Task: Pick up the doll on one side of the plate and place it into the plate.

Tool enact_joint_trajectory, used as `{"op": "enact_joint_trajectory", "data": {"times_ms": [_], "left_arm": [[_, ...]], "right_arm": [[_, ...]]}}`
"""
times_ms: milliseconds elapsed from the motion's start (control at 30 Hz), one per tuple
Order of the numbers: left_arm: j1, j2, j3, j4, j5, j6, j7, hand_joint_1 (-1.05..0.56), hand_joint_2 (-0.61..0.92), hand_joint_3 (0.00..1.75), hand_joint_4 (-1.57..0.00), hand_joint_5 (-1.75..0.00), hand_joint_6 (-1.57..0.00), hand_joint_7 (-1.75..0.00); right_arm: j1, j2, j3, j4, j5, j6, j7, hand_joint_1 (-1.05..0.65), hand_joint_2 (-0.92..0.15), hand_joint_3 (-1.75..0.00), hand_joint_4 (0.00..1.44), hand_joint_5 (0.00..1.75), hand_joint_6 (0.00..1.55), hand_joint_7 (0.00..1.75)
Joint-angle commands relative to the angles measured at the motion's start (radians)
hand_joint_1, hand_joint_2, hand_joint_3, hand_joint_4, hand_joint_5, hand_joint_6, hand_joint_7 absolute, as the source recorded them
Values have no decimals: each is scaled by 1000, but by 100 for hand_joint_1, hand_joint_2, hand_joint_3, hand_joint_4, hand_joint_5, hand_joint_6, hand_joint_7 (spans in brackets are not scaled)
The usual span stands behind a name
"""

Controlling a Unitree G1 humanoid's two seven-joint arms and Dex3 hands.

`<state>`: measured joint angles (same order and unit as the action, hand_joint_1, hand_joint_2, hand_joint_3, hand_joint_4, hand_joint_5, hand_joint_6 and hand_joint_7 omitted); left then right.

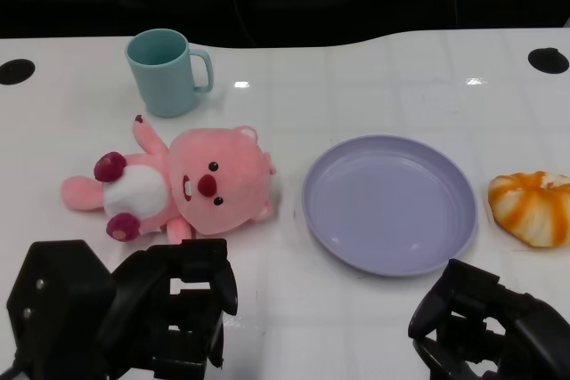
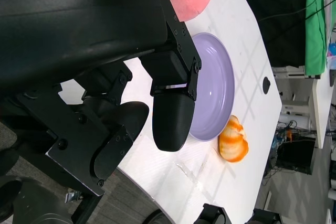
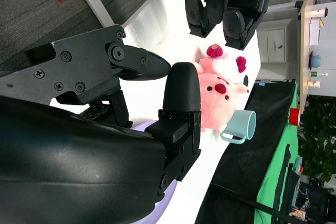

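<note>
The pink doll (image 1: 178, 186) lies on its back on the white bench (image 1: 374, 77), just left of the lavender plate (image 1: 388, 203), apart from its rim. A teal mug (image 1: 167, 71) stands behind the doll; an orange-and-white bun (image 1: 532, 207) sits right of the plate. The left hand (image 1: 178, 304) hovers just in front of the doll, fingers closed and holding nothing. The right hand (image 1: 490, 322) hangs near the plate's front edge, nearly closed and empty. Beyond the bench lie grey floor, green cloth and white furniture.
</note>
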<state>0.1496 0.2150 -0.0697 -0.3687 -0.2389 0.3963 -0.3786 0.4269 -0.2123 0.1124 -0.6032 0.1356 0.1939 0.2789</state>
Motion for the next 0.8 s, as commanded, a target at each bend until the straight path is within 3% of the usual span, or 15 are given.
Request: {"op": "enact_joint_trajectory", "data": {"times_ms": [33, 533, 800], "left_arm": [[-9, 11, 9, 0, 0, -1, 3, -2, 33, 158, -93, -175, -87, -158], [-4, 13, 12, -3, 7, -21, 5, -1, 33, 157, -94, -175, -87, -157], [-6, 8, 40, -15, -5, -36, 13, -3, 33, 149, -82, -154, -84, -122]], "right_arm": [[0, -7, -7, -6, 3, 2, -1, -25, -85, -63, 64, 175, 43, 165], [3, -5, -6, -5, 2, -2, -1, -25, -85, -63, 64, 175, 43, 164], [2, -1, 3, -10, -2, 5, -8, -26, -85, -63, 64, 175, 43, 165]]}}
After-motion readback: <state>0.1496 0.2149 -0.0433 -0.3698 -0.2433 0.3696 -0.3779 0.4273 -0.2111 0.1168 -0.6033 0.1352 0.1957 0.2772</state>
